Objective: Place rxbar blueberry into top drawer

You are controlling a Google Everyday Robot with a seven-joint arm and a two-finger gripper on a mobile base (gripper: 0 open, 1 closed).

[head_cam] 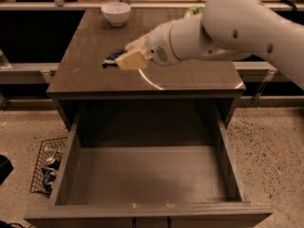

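Observation:
The rxbar blueberry (110, 61), a small dark bar, sticks out to the left of my gripper (124, 59), whose tan fingers (134, 60) are shut on it. The gripper holds it well above the table top (80, 70), left of the middle and near the front edge. The top drawer (147, 175) is pulled wide open below the table front, with nothing in it. My white arm reaches in from the upper right.
A white bowl (116, 12) stands at the back of the table. A green chip bag (192, 10) is mostly hidden behind my arm at the back right. A wire basket (46, 167) with clutter sits on the floor left of the drawer.

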